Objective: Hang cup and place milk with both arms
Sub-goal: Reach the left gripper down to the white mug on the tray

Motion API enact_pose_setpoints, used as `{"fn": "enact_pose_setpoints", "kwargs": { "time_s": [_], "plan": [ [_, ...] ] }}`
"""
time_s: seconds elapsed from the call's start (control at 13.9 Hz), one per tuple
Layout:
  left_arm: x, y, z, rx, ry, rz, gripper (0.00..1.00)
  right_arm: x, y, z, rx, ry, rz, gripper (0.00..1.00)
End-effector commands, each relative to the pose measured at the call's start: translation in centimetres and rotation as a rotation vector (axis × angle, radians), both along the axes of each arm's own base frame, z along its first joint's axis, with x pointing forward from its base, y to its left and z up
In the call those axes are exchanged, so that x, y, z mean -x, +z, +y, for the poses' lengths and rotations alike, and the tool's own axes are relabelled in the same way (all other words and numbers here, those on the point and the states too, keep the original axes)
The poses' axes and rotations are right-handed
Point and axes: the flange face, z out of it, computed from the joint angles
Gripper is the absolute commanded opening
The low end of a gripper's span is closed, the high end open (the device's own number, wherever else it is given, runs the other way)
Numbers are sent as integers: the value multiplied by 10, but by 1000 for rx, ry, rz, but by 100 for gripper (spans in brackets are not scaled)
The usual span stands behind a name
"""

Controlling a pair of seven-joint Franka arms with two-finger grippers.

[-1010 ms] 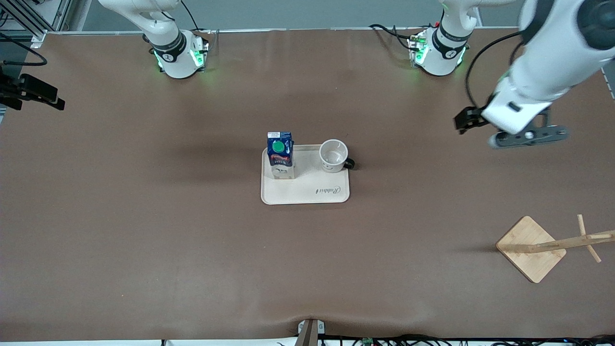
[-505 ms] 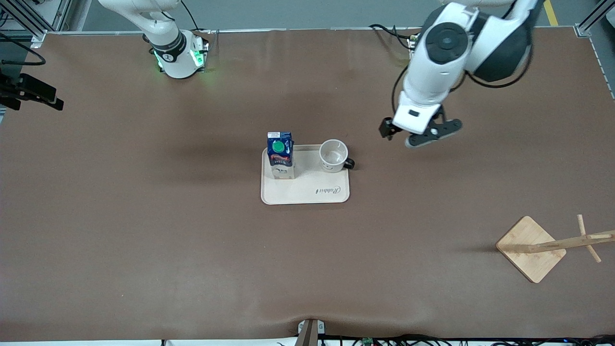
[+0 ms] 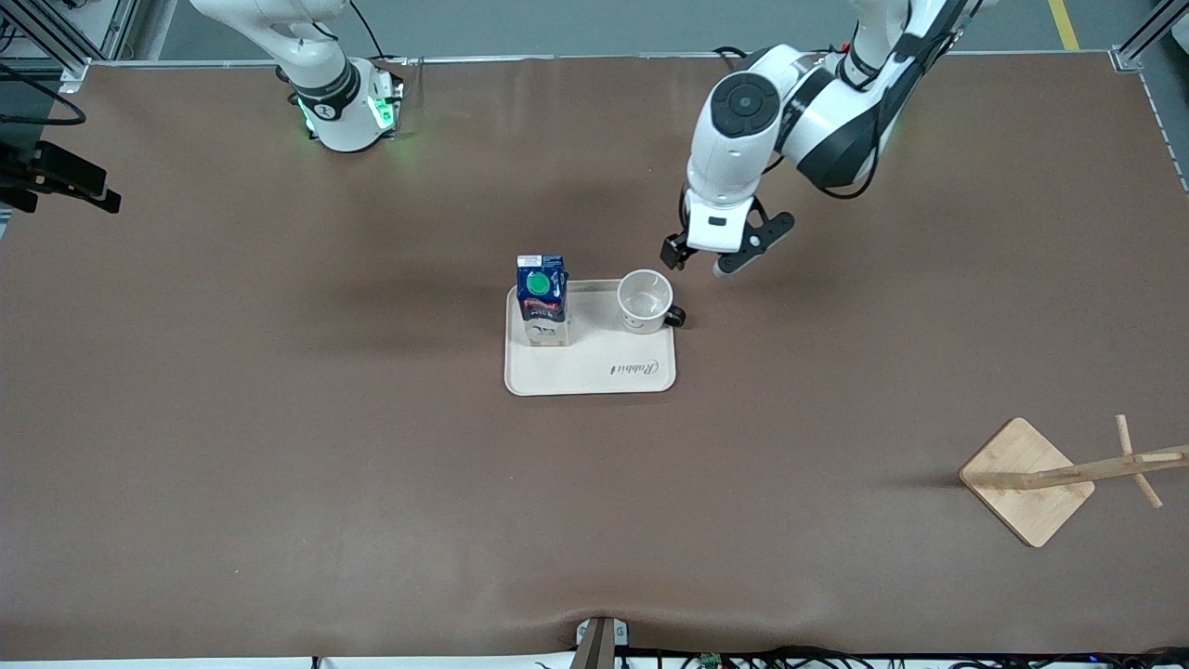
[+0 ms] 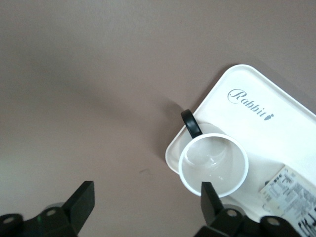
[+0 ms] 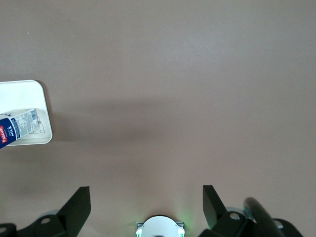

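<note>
The cup looks like hard, glazed ceramic: stiff, slick, chippable, so the rim or the black handle seems the surest hold. It stands upright on the tray mid-table, handle pointing toward the left arm's end. The milk, a light carton likely to dent, stands beside it. The left gripper hangs wide open just off the cup, over bare table. The right gripper waits, open, over its own end.
</note>
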Motion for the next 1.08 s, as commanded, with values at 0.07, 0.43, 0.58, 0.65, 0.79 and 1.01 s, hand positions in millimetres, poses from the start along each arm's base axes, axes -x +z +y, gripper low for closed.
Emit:
{"fn": "enact_pose_setpoints", "kwargs": {
  "time_s": [0.07,0.43,0.58,0.65,0.79,1.01],
  "plan": [
    [-1,-56,-25,-14,129,-14,86,0,2,-2,10,3,-3,100],
    [7,-104,-46,16,208,-13,70,-1,-1,-2,6,2,3,100],
    [7,-113,-50,15,208,-5,34,-2,-3,-2,6,2,9,100],
    [10,-113,-52,13,202,-4,18,-3,-4,-3,6,1,11,100],
    [6,-111,-52,16,199,-9,0,-3,-4,-3,6,1,11,100],
    [-9,-100,-51,26,191,-40,0,-4,-6,-3,6,2,12,100]
  ]
}}
